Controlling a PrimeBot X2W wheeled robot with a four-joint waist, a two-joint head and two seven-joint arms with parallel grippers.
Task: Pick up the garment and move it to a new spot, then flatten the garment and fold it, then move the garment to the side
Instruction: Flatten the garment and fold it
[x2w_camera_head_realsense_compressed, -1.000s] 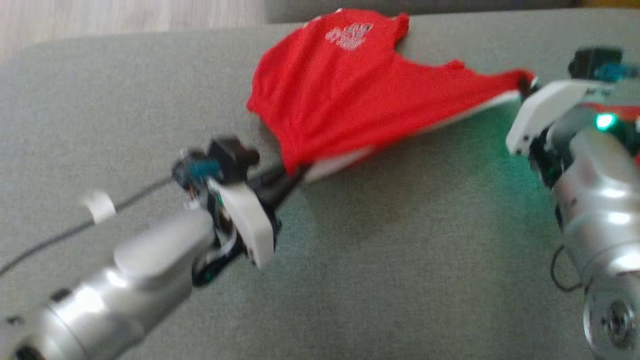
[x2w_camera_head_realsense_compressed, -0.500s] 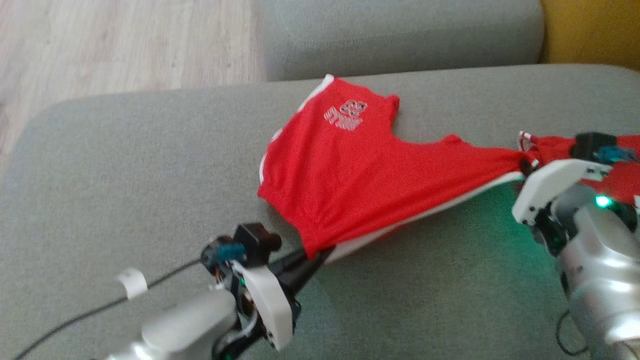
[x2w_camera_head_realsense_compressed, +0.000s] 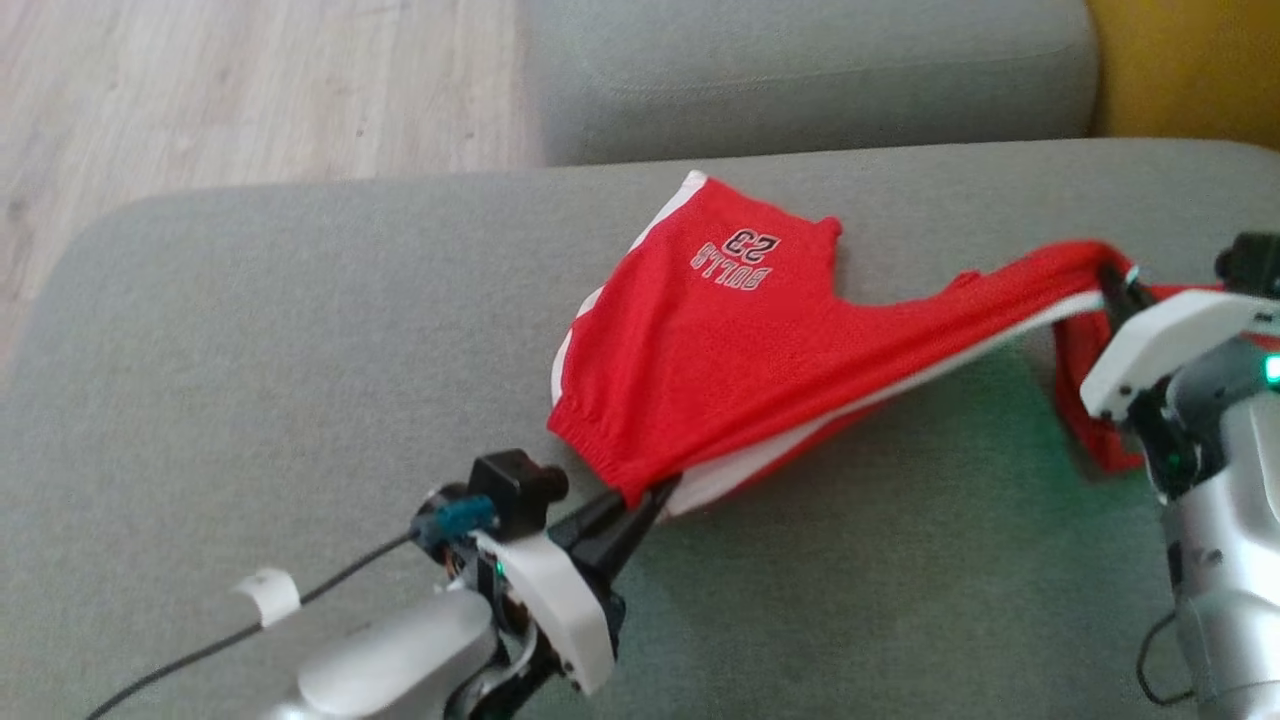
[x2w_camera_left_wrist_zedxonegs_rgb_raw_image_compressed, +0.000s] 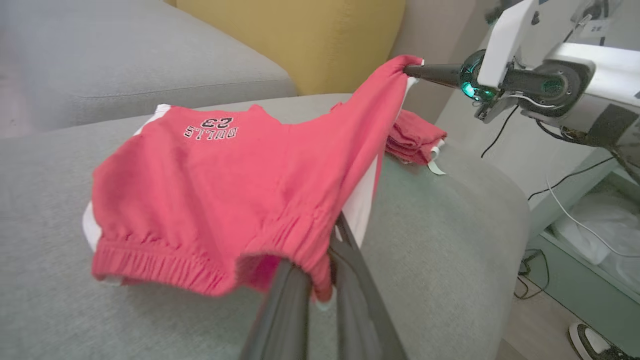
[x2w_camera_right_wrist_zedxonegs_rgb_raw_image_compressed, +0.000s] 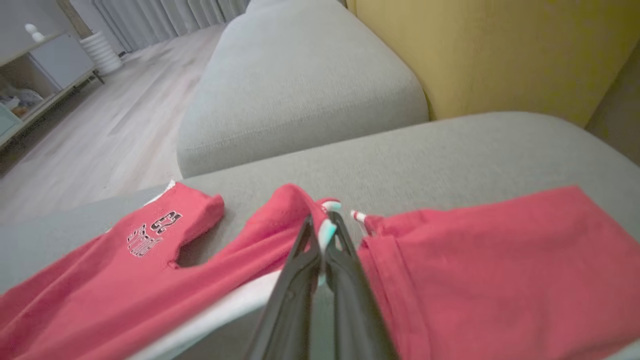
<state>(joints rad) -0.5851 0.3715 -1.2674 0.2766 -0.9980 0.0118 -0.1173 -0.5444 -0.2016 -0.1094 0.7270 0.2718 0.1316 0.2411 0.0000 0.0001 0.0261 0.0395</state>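
Observation:
The garment (x2w_camera_head_realsense_compressed: 760, 350), red shorts with white side stripes and "BULLS 23" print, hangs stretched between both grippers over a grey sofa cushion (x2w_camera_head_realsense_compressed: 300, 330). My left gripper (x2w_camera_head_realsense_compressed: 645, 497) is shut on the elastic waistband at the near corner, seen close in the left wrist view (x2w_camera_left_wrist_zedxonegs_rgb_raw_image_compressed: 324, 280). My right gripper (x2w_camera_head_realsense_compressed: 1112, 282) is shut on the hem of one leg and holds it raised off the cushion (x2w_camera_right_wrist_zedxonegs_rgb_raw_image_compressed: 325, 225). The far leg of the garment (x2w_camera_left_wrist_zedxonegs_rgb_raw_image_compressed: 210, 150) still rests on the cushion. The left wrist view also shows the right gripper (x2w_camera_left_wrist_zedxonegs_rgb_raw_image_compressed: 412, 71) pinching the red cloth.
A second red garment (x2w_camera_right_wrist_zedxonegs_rgb_raw_image_compressed: 500, 270) lies folded on the cushion's right side, beneath the right arm (x2w_camera_head_realsense_compressed: 1095, 440). Behind are another grey cushion (x2w_camera_head_realsense_compressed: 800, 70) and a yellow one (x2w_camera_head_realsense_compressed: 1190, 70). Wooden floor (x2w_camera_head_realsense_compressed: 250, 90) lies to the far left. A shoe (x2w_camera_left_wrist_zedxonegs_rgb_raw_image_compressed: 595, 342) is on the floor.
The head view has tilted, so the whole picture sits lower. Both grippers keep their hold; the garment has shifted to the right and its right end has risen.

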